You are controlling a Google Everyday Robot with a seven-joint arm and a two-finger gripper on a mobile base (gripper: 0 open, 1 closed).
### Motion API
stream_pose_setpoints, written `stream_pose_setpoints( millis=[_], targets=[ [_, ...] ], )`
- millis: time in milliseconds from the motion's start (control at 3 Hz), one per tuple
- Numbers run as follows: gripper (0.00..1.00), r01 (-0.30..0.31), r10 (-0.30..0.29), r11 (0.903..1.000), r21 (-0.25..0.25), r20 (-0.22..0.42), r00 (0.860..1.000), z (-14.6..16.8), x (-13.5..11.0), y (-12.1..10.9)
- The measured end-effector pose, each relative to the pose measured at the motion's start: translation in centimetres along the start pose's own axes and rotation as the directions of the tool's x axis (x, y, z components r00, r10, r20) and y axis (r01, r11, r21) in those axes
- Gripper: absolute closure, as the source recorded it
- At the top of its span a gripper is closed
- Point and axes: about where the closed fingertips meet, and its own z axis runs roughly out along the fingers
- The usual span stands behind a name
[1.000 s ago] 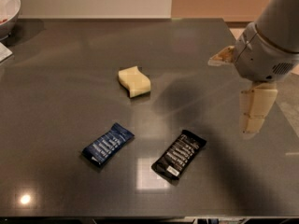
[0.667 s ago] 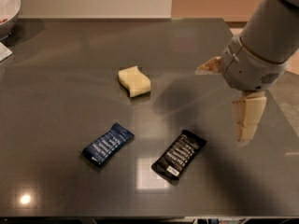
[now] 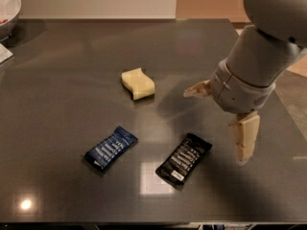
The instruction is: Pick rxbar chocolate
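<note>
The rxbar chocolate (image 3: pixel 184 160) is a flat black-wrapped bar with white lettering, lying diagonally on the dark grey table (image 3: pixel 72 71) near its front edge. My gripper (image 3: pixel 215 127) hangs above the table just to the right of the bar and slightly behind it. It is open and empty. One cream finger (image 3: pixel 244 139) points down to the right of the bar, and the other finger (image 3: pixel 197 89) sticks out to the left, behind the bar. Neither finger touches the bar.
A dark blue-wrapped bar (image 3: pixel 111 147) lies to the left of the black one. A pale yellow sponge (image 3: pixel 137 83) sits mid-table. A white bowl (image 3: pixel 6 8) stands at the far left corner. The table's right edge is close under my arm.
My arm has moved left and forward over the table, bringing the open gripper closer to the black bar. The objects on the table have not moved.
</note>
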Motion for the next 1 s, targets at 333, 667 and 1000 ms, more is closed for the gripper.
stream_pose_setpoints(
  millis=[333, 667, 1000],
  targets=[
    [0.0, 0.068, -0.068, 0.996, -0.058, 0.001, 0.998, 2.3, -0.8, 0.7],
    [0.0, 0.106, -0.105, 0.988, -0.112, 0.008, 0.994, 4.3, -1.5, 1.2],
    [0.0, 0.127, -0.126, 0.9816, -0.143, 0.014, 0.992, 5.8, -2.1, 1.6]
  ],
)
